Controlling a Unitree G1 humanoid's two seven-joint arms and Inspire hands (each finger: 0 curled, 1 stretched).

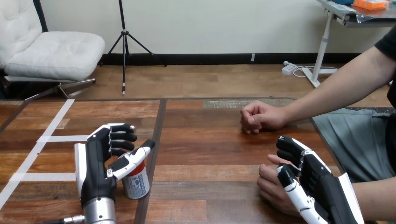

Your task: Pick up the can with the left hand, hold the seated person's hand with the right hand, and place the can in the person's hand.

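**Person's hand not held, can not yet lifted**

The wooden surface (pixel 210 154) carries everything. At its right side my right hand (pixel 322 186) is open above the person's near hand (pixel 271 189), with my thumb and fingers (pixel 288 145) clear of it, so I judge that hold not made; the person's far hand (pixel 259 116) rests as a fist farther out on the surface, well apart from the can.

At the left, my left hand (pixel 95 163) has its palm turned toward the can (pixel 137 185), which stands upright on the surface; so the pickup is not done, and the handing-over is all left to do; the can has to cross to the right, toward the person's hands.

The can sits just beside my left palm, low down near the root of the thumb (pixel 137 156); that thumb reaches across over the can's red top, and I cannot tell whether it touches; the fingers of this hand are loosely bent and a little spread, beyond and above the can, not closed round it. I judge they must come down and wrap the can's side before any lift.
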